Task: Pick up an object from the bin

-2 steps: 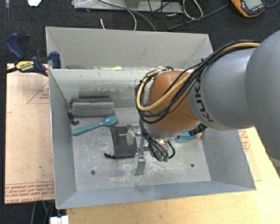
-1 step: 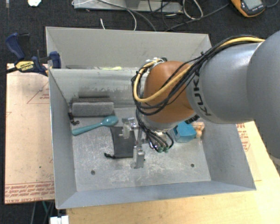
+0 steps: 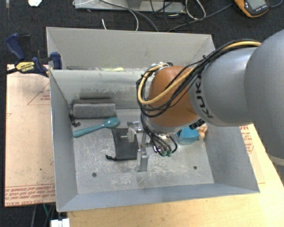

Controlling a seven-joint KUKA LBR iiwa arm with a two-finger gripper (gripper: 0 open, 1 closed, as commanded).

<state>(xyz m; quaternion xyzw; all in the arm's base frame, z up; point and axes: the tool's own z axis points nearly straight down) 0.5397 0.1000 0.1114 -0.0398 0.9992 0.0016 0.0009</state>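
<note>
**Now low over the black pad, grasp not yet made**

Along the left side of the bin (image 3: 61, 141), a grey foam block (image 3: 93, 110) lies by the far wall. Just near of it lies a teal spoon (image 3: 95, 127), with its bowl pointing right. Right of the spoon's bowl, about mid-floor, lies a flat black pad (image 3: 123, 145) with a thin cord trailing off its near left corner.

The gripper (image 3: 137, 146) hangs low at the pad's right edge. Its fingers (image 3: 143, 161) are spread, one towards the far side and one towards the near side, and nothing is clamped between them. I cannot tell whether either tip touches the pad or the floor. Further right, a small blue thing (image 3: 188, 135) lies partly hidden under the arm's orange wrist cover.

As I judge it, the step in hand is the approach and line-up on the pad, and nothing is lifted yet. The next move calls for shifting slightly left so that the pad's edge sits squarely between the tips. The tips then need to press down to the floor and close firmly before any lift. The pad is thin and flat, so a shallow pinch could slide off it. The cord could also drag as the pad comes up.
</note>
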